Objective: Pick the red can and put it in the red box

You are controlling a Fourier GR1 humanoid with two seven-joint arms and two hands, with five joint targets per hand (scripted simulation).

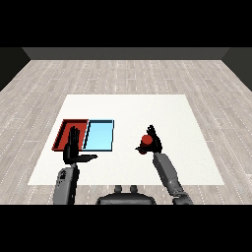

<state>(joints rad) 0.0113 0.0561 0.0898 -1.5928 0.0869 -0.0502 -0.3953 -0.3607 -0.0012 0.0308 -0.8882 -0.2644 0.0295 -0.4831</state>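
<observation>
Right hand (153, 142) open at red can (146, 141)

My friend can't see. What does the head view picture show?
The robot's right hand is open at a red can above a white table. Its left hand is open in front of a red tray, which lies beside a light blue tray.

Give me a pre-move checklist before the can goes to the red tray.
1. Right hand curled round the red can: not ok, it is open.
2. Can lifted off the table: cannot tell.
3. Red tray free of objects: ok, as far as the left hand lets it show.
4. Left hand out of the way: not ok, it is open and overlaps the red tray in this view.
5. Light blue tray lies between can and red tray, to be crossed: cannot tell clearance.
</observation>
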